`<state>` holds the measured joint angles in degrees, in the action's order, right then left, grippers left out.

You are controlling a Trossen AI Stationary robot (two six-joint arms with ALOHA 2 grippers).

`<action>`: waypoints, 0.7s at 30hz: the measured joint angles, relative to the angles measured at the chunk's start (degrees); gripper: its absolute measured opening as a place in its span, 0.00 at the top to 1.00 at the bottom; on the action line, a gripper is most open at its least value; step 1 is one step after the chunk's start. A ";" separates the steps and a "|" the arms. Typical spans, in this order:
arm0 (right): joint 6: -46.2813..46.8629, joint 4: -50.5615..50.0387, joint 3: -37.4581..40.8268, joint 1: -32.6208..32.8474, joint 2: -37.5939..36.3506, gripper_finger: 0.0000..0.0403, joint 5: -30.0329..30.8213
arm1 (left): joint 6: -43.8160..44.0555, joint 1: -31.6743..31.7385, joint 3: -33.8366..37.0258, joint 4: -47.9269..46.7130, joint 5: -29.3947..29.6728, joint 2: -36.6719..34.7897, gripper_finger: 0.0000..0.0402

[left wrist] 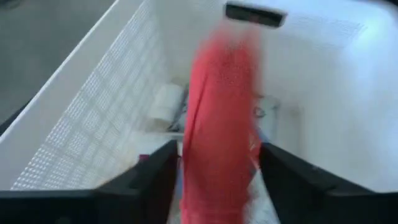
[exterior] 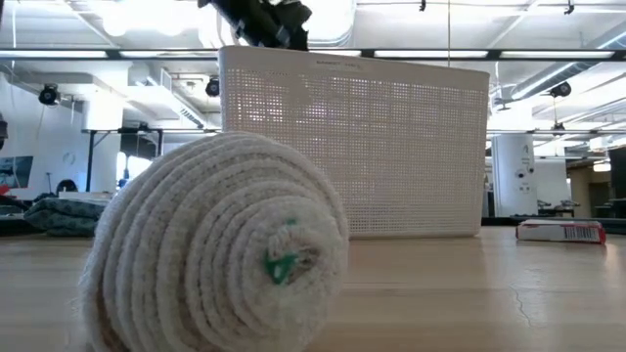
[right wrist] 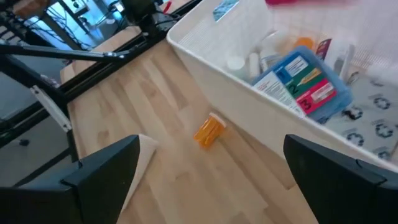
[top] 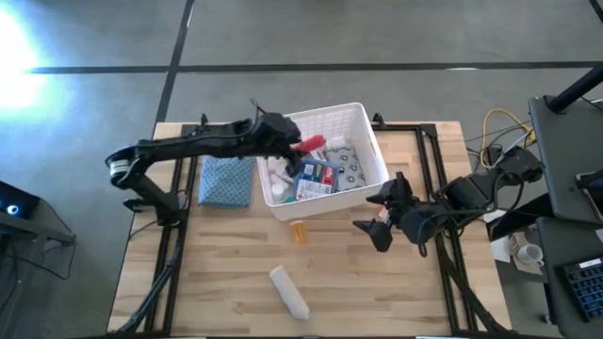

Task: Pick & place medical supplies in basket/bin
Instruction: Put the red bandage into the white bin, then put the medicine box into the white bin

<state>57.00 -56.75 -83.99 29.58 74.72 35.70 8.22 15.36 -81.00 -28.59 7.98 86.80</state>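
The white lattice basket (top: pixel 369 141) stands at the table's middle far side and holds white bottles (top: pixel 276 181), a red-white-blue box (top: pixel 317 179) and a patterned grey packet (top: pixel 352 166). My left gripper (top: pixel 300 153) hangs over the basket's left part, opening on a red piece (top: pixel 314 143). An orange vial (top: pixel 299 229) lies on its side on the table just near of the basket. A pale rolled tube (top: pixel 289 290) lies nearer the table's near edge. My right gripper (top: pixel 370 213) is open, right of the vial, by the basket's near right corner, touching nothing. My left gripper (left wrist: pixel 217 163) is letting go of the red piece (left wrist: pixel 221 93) between its two fingers (left wrist: pixel 155 177). The piece runs on ahead of the fingers and is above the basket's inside. Its near end is hidden between the fingers.
A blue-grey folded cloth (top: pixel 226 181) lies left of the basket. A small red-and-white box (exterior: pixel 559 231) lies on the table by my right gripper. Open wood (top: pixel 377 292) stretches along the near side. Black frame rails (top: pixel 435 169) run along the table's left and right sides.
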 joint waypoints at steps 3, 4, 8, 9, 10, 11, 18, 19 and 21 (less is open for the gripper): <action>1.70 -0.20 0.09 1.31 0.02 0.04 0.01 | -0.17 -0.19 -2.33 -2.60 -0.11 1.98 0.35; 2.18 -0.56 0.12 1.63 0.02 0.04 0.02 | -0.19 -0.48 -3.14 -3.50 -0.21 2.09 0.30; 5.96 -2.71 0.28 2.75 0.02 0.04 0.00 | -0.19 -3.00 -7.67 -12.05 -0.17 1.25 0.19; 7.27 -3.31 0.29 2.93 0.02 0.04 0.00 | -0.07 -4.43 -9.05 -15.07 -0.04 0.53 0.18; 8.25 -3.54 0.38 3.21 0.02 0.04 -0.02 | 0.58 -6.40 -10.51 -17.52 -0.07 -0.39 0.17; 8.83 -3.54 0.48 3.32 0.02 0.04 -0.21 | 1.54 -8.83 -11.83 -19.33 -0.20 -1.43 0.17; 15.40 -10.79 0.63 3.74 1.44 0.04 -9.88 | 21.44 -30.00 -12.04 -25.51 2.97 -5.60 0.18; 16.72 -14.62 0.83 4.18 2.09 0.04 -12.34 | 25.03 -33.26 -10.97 -25.90 5.04 -5.68 0.18; 18.40 -23.96 1.79 5.37 3.32 0.04 -17.72 | 32.03 -39.41 -8.54 -26.33 9.47 -5.81 0.18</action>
<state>75.40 -80.71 -82.19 34.95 78.03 17.99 40.25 -24.06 -89.54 -54.93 17.45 80.99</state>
